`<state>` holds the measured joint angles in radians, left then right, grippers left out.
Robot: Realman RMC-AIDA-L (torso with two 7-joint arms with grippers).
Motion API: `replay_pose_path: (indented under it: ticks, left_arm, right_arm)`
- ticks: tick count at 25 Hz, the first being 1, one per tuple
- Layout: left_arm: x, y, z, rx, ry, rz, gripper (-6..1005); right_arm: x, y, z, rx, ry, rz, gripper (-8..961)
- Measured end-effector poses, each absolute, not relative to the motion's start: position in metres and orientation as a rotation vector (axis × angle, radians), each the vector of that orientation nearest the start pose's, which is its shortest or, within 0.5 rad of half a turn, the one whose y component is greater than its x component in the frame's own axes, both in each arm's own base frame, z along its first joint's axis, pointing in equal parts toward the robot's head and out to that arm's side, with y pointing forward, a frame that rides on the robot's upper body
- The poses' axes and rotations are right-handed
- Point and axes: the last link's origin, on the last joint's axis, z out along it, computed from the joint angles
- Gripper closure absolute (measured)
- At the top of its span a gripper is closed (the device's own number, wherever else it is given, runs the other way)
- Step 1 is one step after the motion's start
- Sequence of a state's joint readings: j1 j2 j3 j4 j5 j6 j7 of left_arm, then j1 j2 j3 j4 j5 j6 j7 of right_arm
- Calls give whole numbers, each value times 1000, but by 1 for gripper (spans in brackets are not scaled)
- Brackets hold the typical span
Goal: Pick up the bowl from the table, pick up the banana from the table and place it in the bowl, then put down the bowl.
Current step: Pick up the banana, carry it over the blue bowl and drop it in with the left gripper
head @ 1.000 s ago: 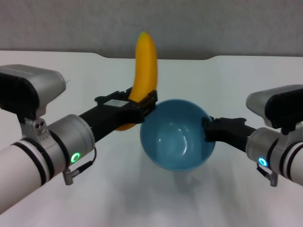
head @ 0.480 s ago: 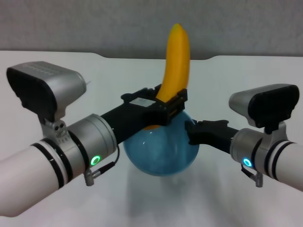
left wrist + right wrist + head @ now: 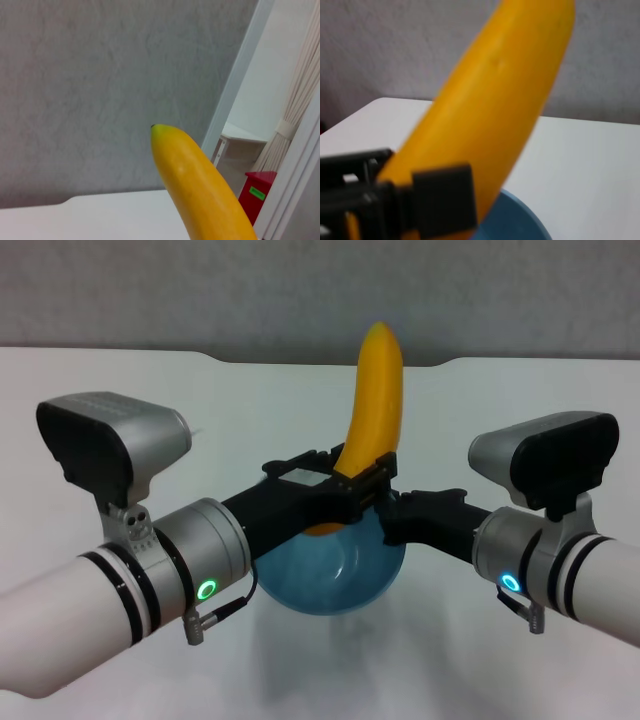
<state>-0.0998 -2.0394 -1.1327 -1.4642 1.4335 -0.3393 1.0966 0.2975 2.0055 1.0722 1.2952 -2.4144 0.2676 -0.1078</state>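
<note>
My left gripper (image 3: 345, 480) is shut on the yellow-orange banana (image 3: 372, 405) near its lower end and holds it nearly upright, its lower end above the light-blue bowl (image 3: 330, 575). My right gripper (image 3: 392, 522) is shut on the bowl's right rim and holds the bowl above the white table (image 3: 520, 410). The banana shows in the lower part of the left wrist view (image 3: 200, 185). In the right wrist view the banana (image 3: 495, 110) stands over the bowl's rim (image 3: 520, 220), with the left gripper's black fingers (image 3: 440, 200) clamped on it.
The table has a shallow notch (image 3: 330, 362) in its far edge, against a grey wall. A red box (image 3: 260, 192) and a curtain show far off in the left wrist view.
The left gripper has brought the banana's lower end over the bowl. Both grippers and the bowl have shifted slightly closer together.
</note>
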Motion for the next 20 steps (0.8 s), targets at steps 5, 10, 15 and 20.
replay_pose_path:
  ticks: [5,10,15,20]
  left_arm:
    - [-148,311,-61,-2249,-949,-825,413]
    - [-155,314,-58,-2218,-995,-836,408]
    - [-158,313,-58,-2213,-997,-827,403]
    - [-162,312,-58,-2206,-1008,-821,398]
  right_arm:
    - [171,340,-83,-2230,920,438,904]
    - [172,338,-82,-2230,917,435,904]
    - [177,337,-79,-2215,926,434,903]
    - [179,340,-72,-2191,920,442,903]
